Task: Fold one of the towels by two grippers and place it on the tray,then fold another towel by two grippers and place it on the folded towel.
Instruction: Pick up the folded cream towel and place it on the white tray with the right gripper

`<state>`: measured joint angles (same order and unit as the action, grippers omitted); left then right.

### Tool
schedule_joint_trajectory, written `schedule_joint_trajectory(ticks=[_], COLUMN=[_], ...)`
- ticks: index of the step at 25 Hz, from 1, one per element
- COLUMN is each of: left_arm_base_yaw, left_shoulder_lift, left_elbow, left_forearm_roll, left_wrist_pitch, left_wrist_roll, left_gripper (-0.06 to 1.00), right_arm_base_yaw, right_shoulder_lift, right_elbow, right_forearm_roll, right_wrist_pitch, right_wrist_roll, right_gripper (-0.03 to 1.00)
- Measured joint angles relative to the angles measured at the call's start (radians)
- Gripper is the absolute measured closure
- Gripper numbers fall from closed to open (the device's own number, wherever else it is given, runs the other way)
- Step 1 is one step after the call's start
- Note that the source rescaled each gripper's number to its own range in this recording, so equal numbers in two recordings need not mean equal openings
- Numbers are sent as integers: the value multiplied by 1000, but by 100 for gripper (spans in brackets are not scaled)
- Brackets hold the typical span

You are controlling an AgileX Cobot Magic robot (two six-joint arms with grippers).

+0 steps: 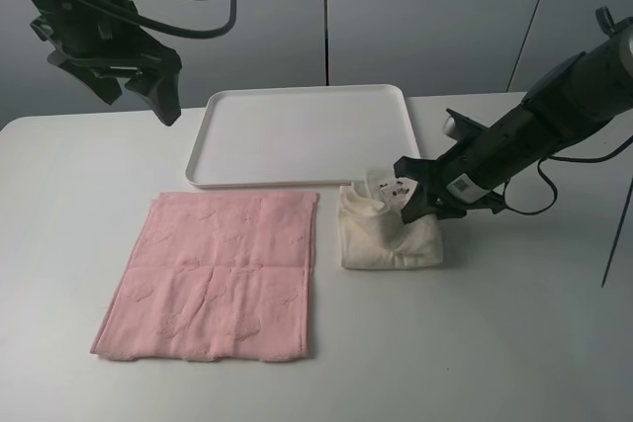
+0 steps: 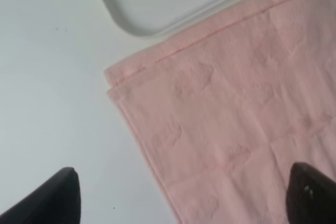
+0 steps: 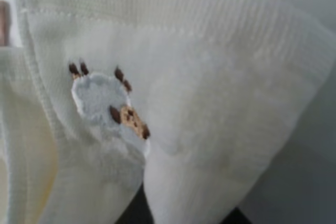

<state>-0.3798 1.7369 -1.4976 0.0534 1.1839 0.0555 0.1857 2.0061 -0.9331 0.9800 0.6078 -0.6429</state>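
Observation:
The cream towel [image 1: 391, 236] lies folded small on the table, just in front of the tray's near right corner. My right gripper [image 1: 407, 201] is shut on its far upper edge, which stands lifted with the embroidered sheep showing. In the right wrist view the cream towel [image 3: 210, 103] fills the picture and hides the fingers. The pink towel [image 1: 213, 279] lies flat and spread in front of the white tray [image 1: 297, 170], which holds nothing. My left gripper [image 1: 138, 96] hangs open high over the table's far left, above the pink towel's corner [image 2: 236, 119], with both fingertips [image 2: 58, 198] apart.
The white table reaches to a grey wall behind the tray. A thin dark rod [image 1: 618, 234] stands at the right edge. Black cables trail from both arms.

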Motion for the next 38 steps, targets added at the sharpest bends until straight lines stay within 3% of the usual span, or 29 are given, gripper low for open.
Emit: schedule_joint_trajectory(ticks=[8,12,16,22,29,38], left_arm_base_yaw=[0,0,0,0,2,50], left_shoulder_lift=[-98,-174,-200,-200,-200,-130], left_elbow=[2,2,2,2,2,2], left_forearm_roll=[8,41,80,83,44,0], left_wrist_pitch=[-4,16,32,29,-24,-48], left_wrist_roll=[-5,-5,-26,-46,-48,-11], left_gripper=[-6,-6,-6,-6,-6,-6], right_arm_base_yaw=[0,0,11,98,169,211], right_shoulder_lift=[-55,-101,-110,-77,143,403], right_elbow=[-2,-78,-216,-463,-803,-1189], right_forearm_roll=[0,0,4,-32,-25,31], right_wrist_pitch=[70,198,328,393,503,500], right_wrist_roll=[0,0,34,143,244,321], right_gripper=[87,87,87,87,87,87])
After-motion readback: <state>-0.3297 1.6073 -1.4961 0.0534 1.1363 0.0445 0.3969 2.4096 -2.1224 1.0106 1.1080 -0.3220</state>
